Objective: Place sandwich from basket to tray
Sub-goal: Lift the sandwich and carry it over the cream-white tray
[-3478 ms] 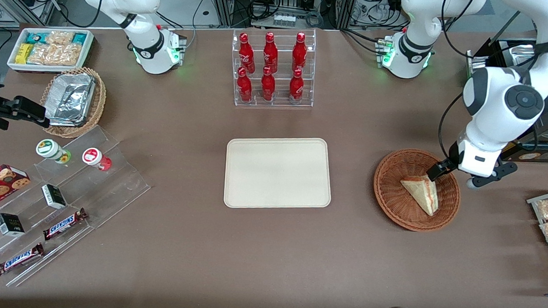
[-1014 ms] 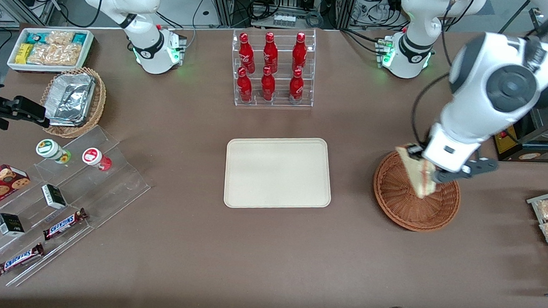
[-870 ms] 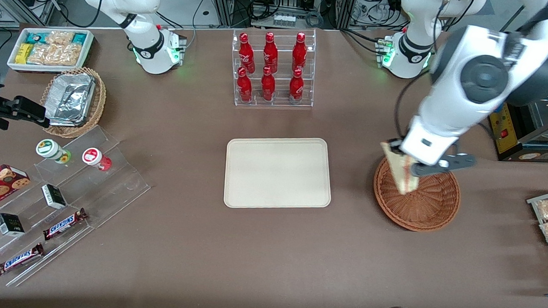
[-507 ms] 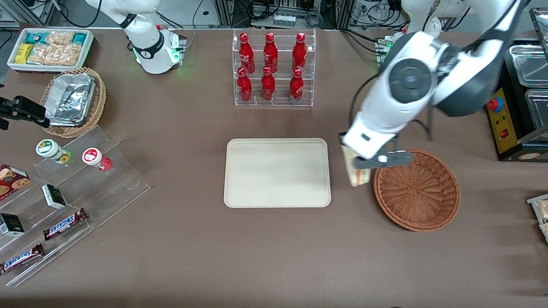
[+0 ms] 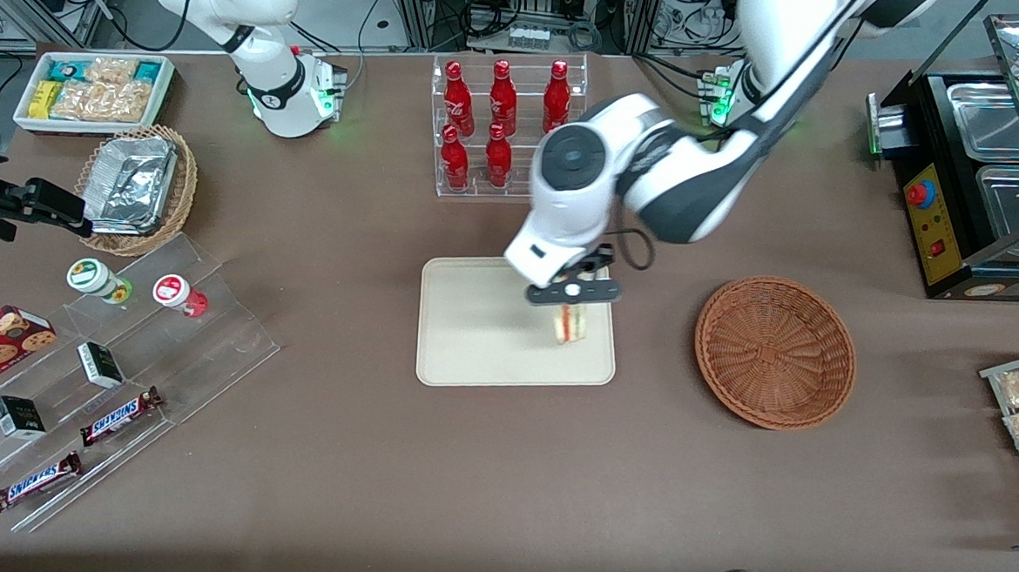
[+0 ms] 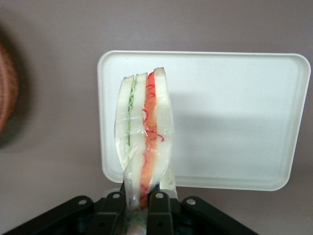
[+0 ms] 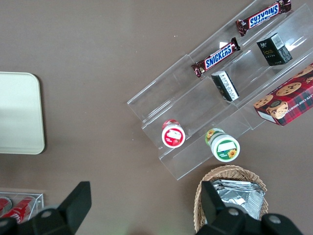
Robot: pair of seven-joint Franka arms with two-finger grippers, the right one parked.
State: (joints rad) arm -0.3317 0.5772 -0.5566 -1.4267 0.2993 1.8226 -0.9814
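Transport is the step I judge to be in hand: my gripper (image 5: pixel 571 303) hangs above the tray (image 5: pixel 471 354), over the part of it nearest the basket (image 5: pixel 775 352), with its fingers (image 6: pixel 157 205) pinched shut on the narrow end of the sandwich (image 5: pixel 569 323). In the wrist view the sandwich (image 6: pixel 145 142) stands out from the gripper (image 6: pixel 143 208) as a wrapped wedge, cut edge showing green filling on one side and red-orange on the other, with the tray (image 6: pixel 234 117) beneath it; I cannot tell whether the tip touches the tray yet, though it looks to be held clear. What I think comes next is a straight lowering until the wedge rests on the tray, then opening the fingers and lifting away; since it hangs point down, I would expect it to tip onto one face when let go, so I would release low and keep it inside the rim. As for containers, the basket sits well apart from the tray toward the working arm's end of the table and holds nothing I can see. The tray carries nothing else, and a clear rack of red bottles (image 5: pixel 500 137) stands farther from the front camera than the tray.
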